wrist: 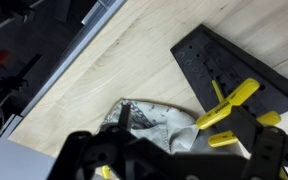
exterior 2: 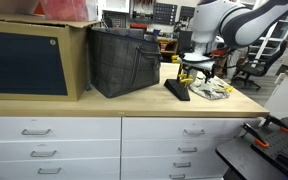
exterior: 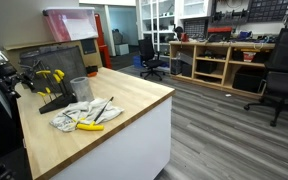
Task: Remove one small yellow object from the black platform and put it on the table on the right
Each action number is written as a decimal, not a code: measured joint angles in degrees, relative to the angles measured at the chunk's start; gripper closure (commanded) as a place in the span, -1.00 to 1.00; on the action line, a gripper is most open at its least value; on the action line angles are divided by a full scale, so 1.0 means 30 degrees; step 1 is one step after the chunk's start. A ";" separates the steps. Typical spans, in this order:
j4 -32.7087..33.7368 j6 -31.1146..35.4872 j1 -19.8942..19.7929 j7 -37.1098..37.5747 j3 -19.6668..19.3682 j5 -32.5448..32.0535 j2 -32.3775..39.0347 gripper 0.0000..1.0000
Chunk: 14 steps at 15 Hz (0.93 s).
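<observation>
Jaws look spread wide to us in the wrist view, nothing held between them. The gripper (wrist: 174, 165) hangs above the wooden table (wrist: 94, 80). Right below the jaws sits a crumpled cloth (wrist: 159, 125). Just beyond it, ahead and to the right of the jaws, is the black platform (wrist: 199, 60), with at least 2 small yellow objects (wrist: 231, 100) sitting on it.

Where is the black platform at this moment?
In the wrist view, the black platform lies upper right on the wooden table, beside the crumpled cloth.
</observation>
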 measured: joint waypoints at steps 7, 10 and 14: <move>0.0802 0.0013 0.0121 0.1214 -0.0121 -0.0846 0.0519 -1.00; 0.1399 0.0013 0.0122 0.1214 -0.0239 -0.0839 0.0952 -1.00; 0.2219 0.0013 0.0123 0.1214 -0.0349 -0.0663 0.1715 -1.00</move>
